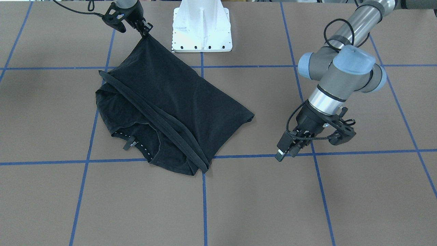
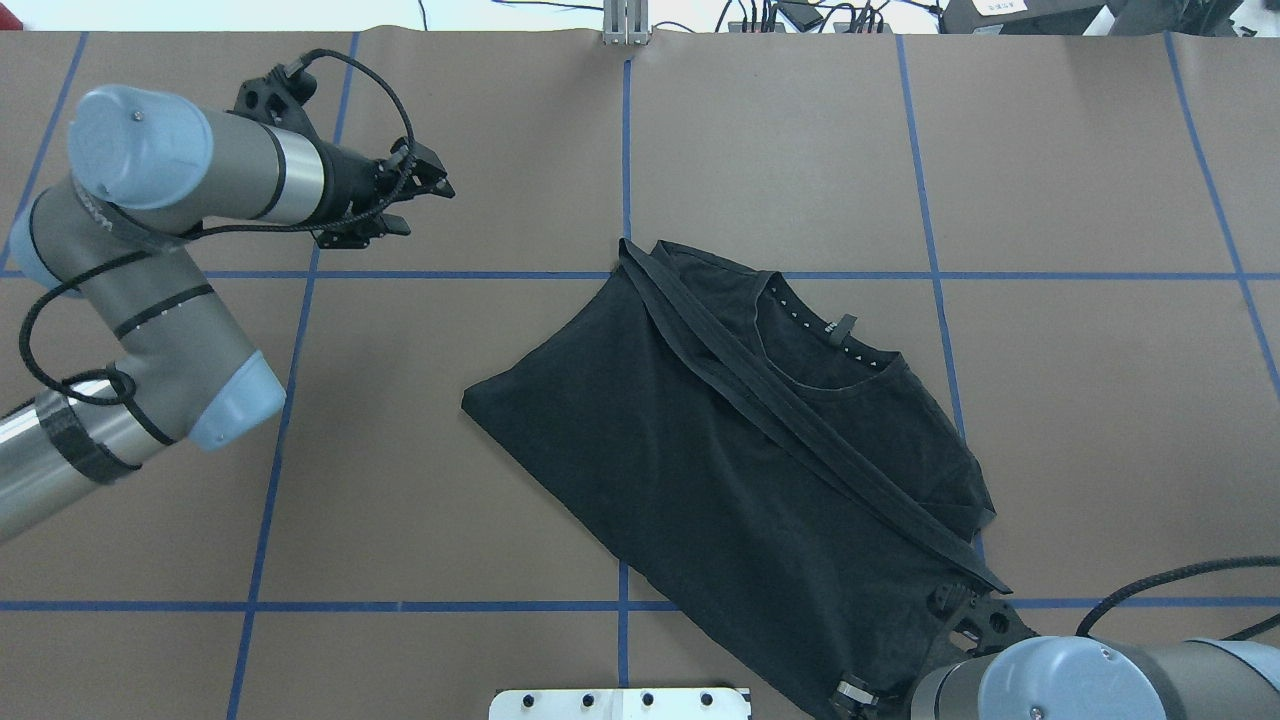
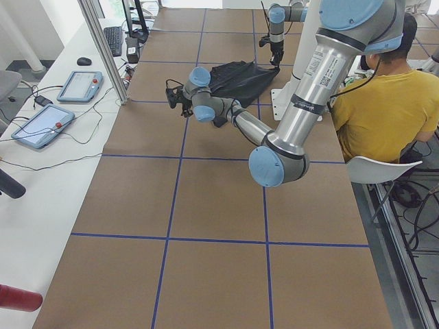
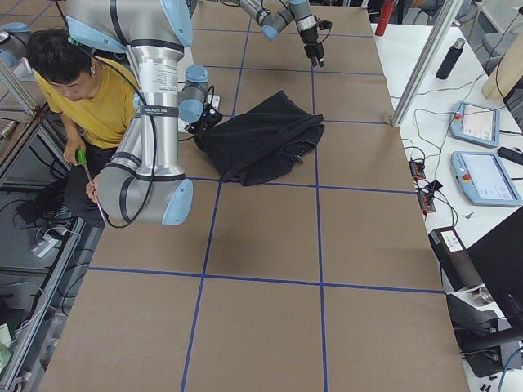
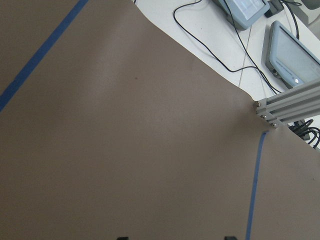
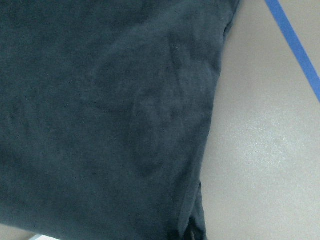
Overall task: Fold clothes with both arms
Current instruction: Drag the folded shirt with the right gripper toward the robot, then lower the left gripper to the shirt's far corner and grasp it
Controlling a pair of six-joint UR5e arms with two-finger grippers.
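T-shirt (image 1: 177, 99) lies half folded on table (image 1: 341, 205), just in front of white base (image 1: 202, 27). Right gripper (image 1: 145, 30), beside base, pinches one raised corner. Left gripper (image 2: 418, 206) well away from base, fingers apart, holding nothing.

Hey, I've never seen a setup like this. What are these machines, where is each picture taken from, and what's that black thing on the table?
These are two robot arms at a brown table. Four pictures come from fixed cameras: across the table, overhead, and at each end. Two come from cameras on the wrists. The black thing is a T-shirt, partly folded over. The right arm's fingers pinch one corner and hold it up. The left arm's fingers are open, empty, and away from the shirt. A person in yellow sits near the robot.
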